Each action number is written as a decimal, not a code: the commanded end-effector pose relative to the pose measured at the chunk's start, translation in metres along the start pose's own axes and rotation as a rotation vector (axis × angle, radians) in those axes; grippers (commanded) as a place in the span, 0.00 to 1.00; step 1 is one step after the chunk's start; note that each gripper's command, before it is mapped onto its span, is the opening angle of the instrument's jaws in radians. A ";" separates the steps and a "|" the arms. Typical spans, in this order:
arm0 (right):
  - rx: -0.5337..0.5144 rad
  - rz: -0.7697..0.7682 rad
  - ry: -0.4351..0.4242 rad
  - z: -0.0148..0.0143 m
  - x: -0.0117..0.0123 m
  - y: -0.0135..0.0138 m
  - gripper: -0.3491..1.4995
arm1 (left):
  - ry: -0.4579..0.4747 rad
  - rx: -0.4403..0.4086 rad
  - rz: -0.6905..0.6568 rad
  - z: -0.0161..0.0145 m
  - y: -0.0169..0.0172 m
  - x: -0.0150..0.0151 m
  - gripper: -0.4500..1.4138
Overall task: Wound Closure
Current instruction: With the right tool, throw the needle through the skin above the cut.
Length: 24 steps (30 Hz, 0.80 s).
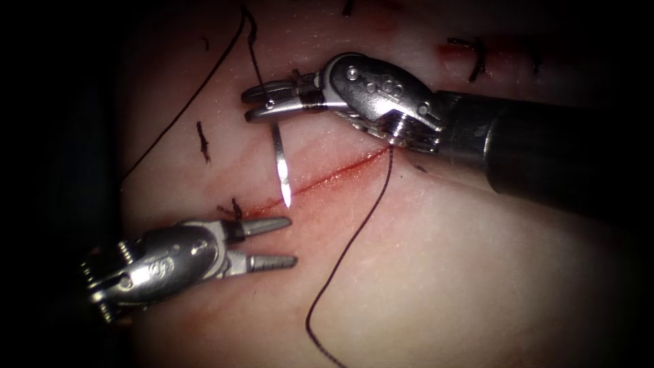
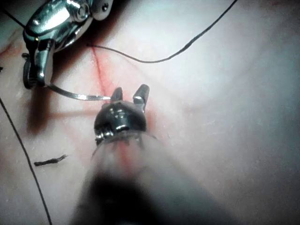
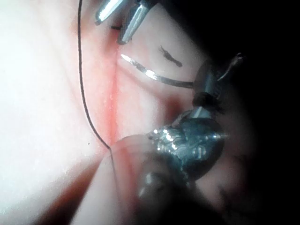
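Holding the needle (image 1: 280,163) near its tail in my right hand (image 1: 262,102), clenched; the needle is out of the tissue (image 1: 436,272), point just over the cut (image 1: 320,178). Left hand (image 1: 272,242) released, empty, just below the cut. Thread (image 1: 354,238) trails across the tissue. Judged step: positioning for a bite; needs the point squared to the cut's edge.

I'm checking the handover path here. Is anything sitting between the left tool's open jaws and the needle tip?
Nothing visible does. The right tool holds the needle near its thread end; its tip hangs free over the cut, just above the left tool, whose jaws are open and empty.
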 end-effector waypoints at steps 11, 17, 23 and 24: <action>0.067 -0.268 -0.045 0.0009 0.0009 0.0008 0.00 | -0.180 0.071 -0.090 0.0030 -0.0002 -0.0044 0.48; 0.095 -0.377 -0.028 0.0011 0.0009 0.0006 0.00 | -0.183 0.071 -0.101 0.0042 0.0002 -0.0035 0.49; 0.090 -0.457 -0.035 0.0011 0.0007 0.0004 0.00 | -0.185 0.061 -0.104 0.0041 0.0004 -0.0032 0.49; 0.088 -0.464 -0.037 0.0011 0.0006 0.0003 0.00 | -0.185 0.060 -0.105 0.0040 0.0004 -0.0031 0.49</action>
